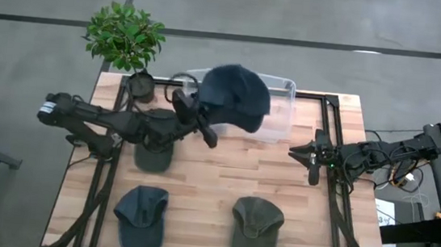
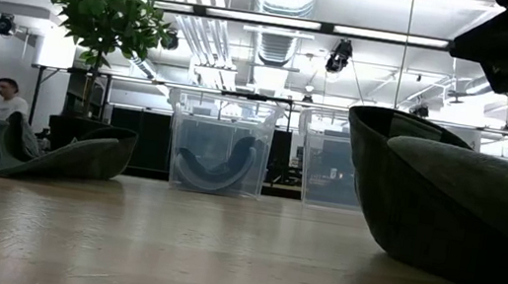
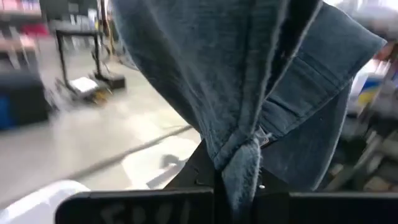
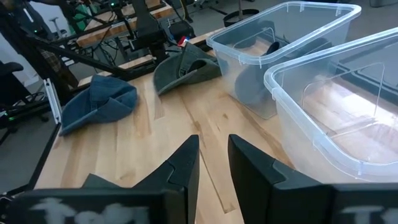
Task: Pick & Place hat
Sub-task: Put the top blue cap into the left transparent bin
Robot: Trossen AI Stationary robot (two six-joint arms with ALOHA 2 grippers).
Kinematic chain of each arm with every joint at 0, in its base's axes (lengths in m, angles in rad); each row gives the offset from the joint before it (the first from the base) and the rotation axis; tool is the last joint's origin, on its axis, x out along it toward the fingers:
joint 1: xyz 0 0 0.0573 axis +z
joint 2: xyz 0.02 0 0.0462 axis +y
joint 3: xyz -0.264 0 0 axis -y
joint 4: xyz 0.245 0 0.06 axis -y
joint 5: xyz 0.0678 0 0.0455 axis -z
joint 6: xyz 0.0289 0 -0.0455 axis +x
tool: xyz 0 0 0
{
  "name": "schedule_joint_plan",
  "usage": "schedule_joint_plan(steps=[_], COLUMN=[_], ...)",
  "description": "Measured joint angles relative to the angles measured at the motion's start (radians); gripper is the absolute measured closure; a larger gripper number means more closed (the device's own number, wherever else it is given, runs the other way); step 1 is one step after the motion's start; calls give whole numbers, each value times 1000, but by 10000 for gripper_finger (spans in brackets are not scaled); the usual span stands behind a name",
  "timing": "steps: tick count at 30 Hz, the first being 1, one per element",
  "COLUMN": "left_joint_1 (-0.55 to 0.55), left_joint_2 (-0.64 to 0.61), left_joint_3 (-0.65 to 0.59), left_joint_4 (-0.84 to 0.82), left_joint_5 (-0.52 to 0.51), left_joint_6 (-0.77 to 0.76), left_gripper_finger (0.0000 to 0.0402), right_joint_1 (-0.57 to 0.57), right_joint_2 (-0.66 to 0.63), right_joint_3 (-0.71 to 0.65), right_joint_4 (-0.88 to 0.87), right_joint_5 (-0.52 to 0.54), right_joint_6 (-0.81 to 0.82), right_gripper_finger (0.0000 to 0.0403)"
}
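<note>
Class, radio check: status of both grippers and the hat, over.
Left gripper shut on blue hat, above clear bin. Right gripper open, waiting at table's right edge. Nothing blocking.

Four hats (image 1: 238, 97), two clear bins (image 4: 323, 102), one plant (image 1: 124, 35)

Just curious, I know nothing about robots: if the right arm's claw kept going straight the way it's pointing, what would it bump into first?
Probably the green cap across the table; the right gripper points over bare wood, though depth is uncertain.
</note>
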Motion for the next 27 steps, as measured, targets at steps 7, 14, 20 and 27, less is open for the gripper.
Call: schedule_joint_plan(steps=[7, 14, 20, 27], left_joint_1=[-32, -58, -73, -72], left_joint_2=[53, 57, 56, 56], left_joint_3=[-17, -17, -16, -16], left_joint_4=[156, 230, 311, 319], left_joint_5=[-2, -58, -109, -123], left_joint_6=[315, 492, 687, 684], left_gripper_finger=[398, 398, 398, 398], right_joint_1=[0, 0, 0, 0], right_joint_2=[0, 1, 1, 1], right_joint_3=[0, 0, 0, 0], right_joint_4=[-1, -2, -3, -3], right_joint_5=[0, 0, 0, 0], right_joint_6=[-3, -18, -18, -18], right_gripper_finger=[333, 330, 322, 321])
